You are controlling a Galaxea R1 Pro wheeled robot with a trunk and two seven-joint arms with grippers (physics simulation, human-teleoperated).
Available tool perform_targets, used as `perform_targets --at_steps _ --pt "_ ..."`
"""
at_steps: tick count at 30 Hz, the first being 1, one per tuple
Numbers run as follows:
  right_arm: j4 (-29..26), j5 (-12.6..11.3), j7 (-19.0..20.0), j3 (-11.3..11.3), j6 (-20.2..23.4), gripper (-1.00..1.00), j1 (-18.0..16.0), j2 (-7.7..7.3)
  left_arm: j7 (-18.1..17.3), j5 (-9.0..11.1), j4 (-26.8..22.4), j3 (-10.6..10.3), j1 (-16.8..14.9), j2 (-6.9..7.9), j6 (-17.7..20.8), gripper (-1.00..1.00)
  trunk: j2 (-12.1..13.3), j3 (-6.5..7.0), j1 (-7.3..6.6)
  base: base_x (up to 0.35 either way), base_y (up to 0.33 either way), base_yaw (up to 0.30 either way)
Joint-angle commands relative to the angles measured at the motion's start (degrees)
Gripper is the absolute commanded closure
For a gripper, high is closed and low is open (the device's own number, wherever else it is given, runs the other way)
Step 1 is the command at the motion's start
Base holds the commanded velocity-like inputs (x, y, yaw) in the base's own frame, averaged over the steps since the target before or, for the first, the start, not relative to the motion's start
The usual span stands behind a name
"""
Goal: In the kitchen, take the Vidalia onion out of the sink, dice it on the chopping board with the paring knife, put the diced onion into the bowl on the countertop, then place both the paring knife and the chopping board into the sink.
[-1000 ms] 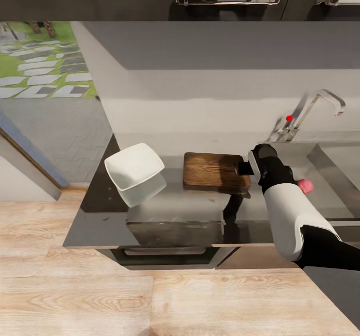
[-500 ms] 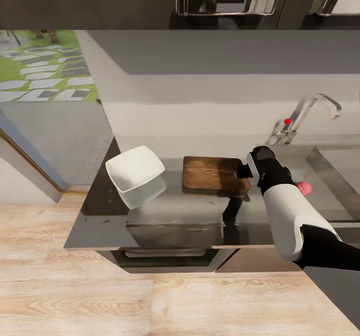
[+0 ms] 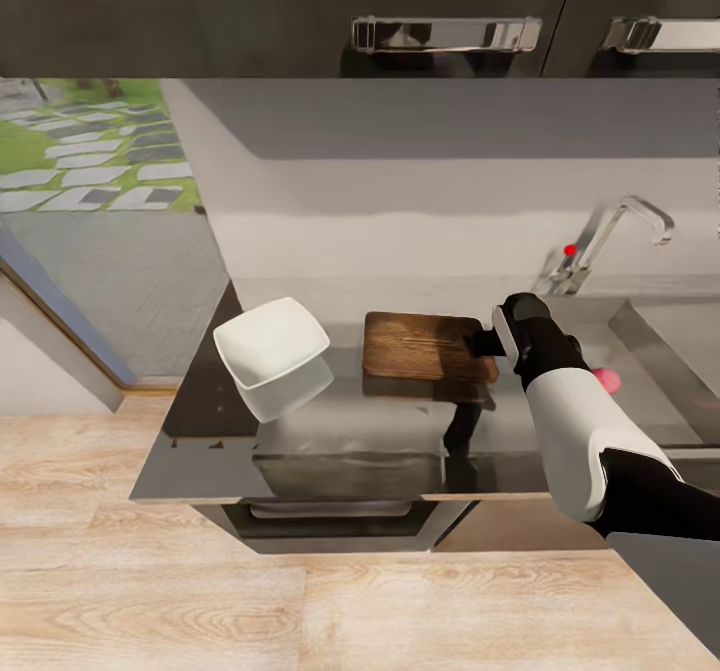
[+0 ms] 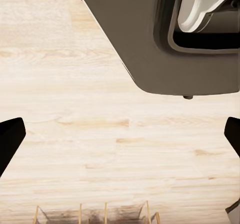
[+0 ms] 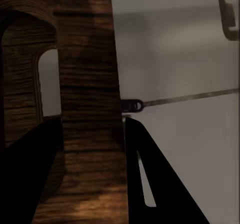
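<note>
No readable text, label, brand, number or sign appeared anywhere in the pictures.

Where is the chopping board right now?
In the head view, the chopping board is at mid-countertop, between the white bowl on its left and the sink on its right; the right gripper grips its right end.
</note>
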Motion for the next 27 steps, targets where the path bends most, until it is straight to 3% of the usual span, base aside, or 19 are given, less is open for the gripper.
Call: perform_targets --at_steps 1,10,27 --pt "-0.04 0.13 -0.03 -0.34 0.15 1.00 -0.05 0.08 -0.08 0.03 -0.10 0.06 0.01 0.00 -0.08 -1.00 -0.09 0.01 0.04 0.000 0.000 0.000" --pt "-0.04 0.13 -0.04 -0.34 0.15 1.00 -0.05 0.07 -0.08 0.03 -0.10 0.02 0.00 0.00 -0.08 -1.00 -0.09 0.59 0.04 0.000 0.000 0.000" --pt "-0.04 0.13 0.01 -0.34 0.23 1.00 -0.05 0.07 -0.08 0.03 -0.10 0.02 0.01 0.00 -0.08 -1.00 -0.09 0.41 0.04 0.000 0.000 0.000"
